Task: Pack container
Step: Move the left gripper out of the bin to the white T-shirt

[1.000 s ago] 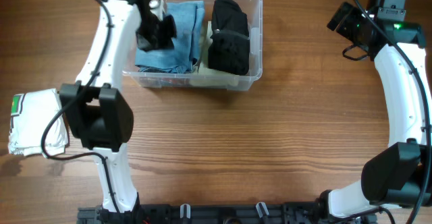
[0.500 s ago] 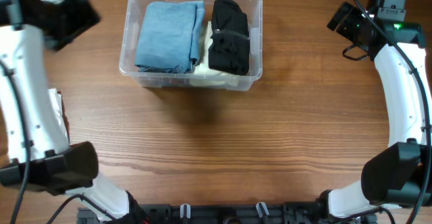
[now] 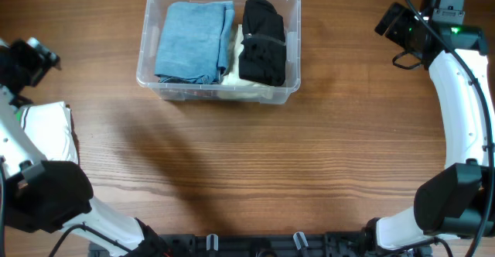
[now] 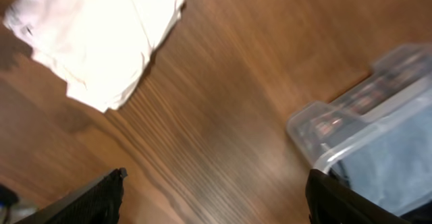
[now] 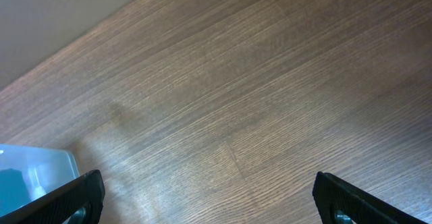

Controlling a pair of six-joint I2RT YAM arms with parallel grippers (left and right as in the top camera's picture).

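The container (image 3: pixel 193 93) stands on the desk (image 3: pixel 309 156) at the far edge, a little left of centre, its long sides running left to right. It is clear plastic with rounded corners and a thick rim. Inside, a folded blue cloth (image 3: pixel 193 44) fills the left half and a folded black cloth (image 3: pixel 263 40) lies along the right half. The two lie side by side, with a pale item (image 3: pixel 236 83) showing between and beneath them near the front wall. The contents sit below the rim.

A folded white cloth (image 3: pixel 50 133) lies on the wood well to the left of the container and nearer the front, partly covered by the left arm in the overhead view. The left wrist view shows the white cloth at upper left and one rounded corner of the container at lower right, with wood grain between them.

The left gripper (image 4: pixel 216 193) hangs above that stretch of desk, between cloth and container. Its fingers (image 4: pixel 101 197) are spread wide with only wood seen between them.

The right gripper (image 5: pixel 209 197) is off to the container's right, well apart from it, near the far right corner of the desk. It too is spread wide and holds nothing. A corner of the container shows at the lower left of the right wrist view.
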